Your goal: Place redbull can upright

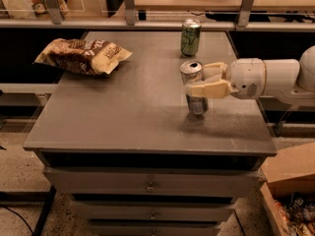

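Observation:
The redbull can [195,90], slim and silver with blue patches and a metal top, stands upright at the right side of the grey table [128,117], its base at or just above the surface. My gripper [199,80] comes in from the right and is opening around the can, one cream finger [209,88] across its front and the other behind its top. The white arm [275,80] stretches off to the right edge.
A shorter green can [190,37] stands upright at the back of the table, behind the redbull can. A brown and white chip bag [81,56] lies at the back left. A cardboard box [290,181] sits on the floor at the right. Drawers are below the tabletop.

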`<action>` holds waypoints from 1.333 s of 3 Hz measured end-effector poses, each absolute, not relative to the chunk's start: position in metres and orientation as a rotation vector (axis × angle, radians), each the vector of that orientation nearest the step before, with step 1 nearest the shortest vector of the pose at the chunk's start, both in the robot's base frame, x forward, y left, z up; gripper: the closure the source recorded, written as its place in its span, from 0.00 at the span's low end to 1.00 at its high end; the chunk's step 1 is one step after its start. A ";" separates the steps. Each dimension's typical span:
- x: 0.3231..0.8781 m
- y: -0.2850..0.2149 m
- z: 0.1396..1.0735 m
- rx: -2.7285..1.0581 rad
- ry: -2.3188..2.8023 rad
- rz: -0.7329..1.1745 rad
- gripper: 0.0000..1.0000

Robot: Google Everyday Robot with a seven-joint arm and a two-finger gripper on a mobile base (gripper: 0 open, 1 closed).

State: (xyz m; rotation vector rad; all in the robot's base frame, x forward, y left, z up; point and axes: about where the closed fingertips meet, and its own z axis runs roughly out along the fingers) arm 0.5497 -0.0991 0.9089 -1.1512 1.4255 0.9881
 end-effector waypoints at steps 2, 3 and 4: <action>0.552 -0.104 0.906 -1.072 1.380 1.077 0.36; 0.552 -0.105 0.906 -1.065 1.356 1.088 0.13; 0.556 -0.112 0.897 -1.046 1.390 1.075 0.00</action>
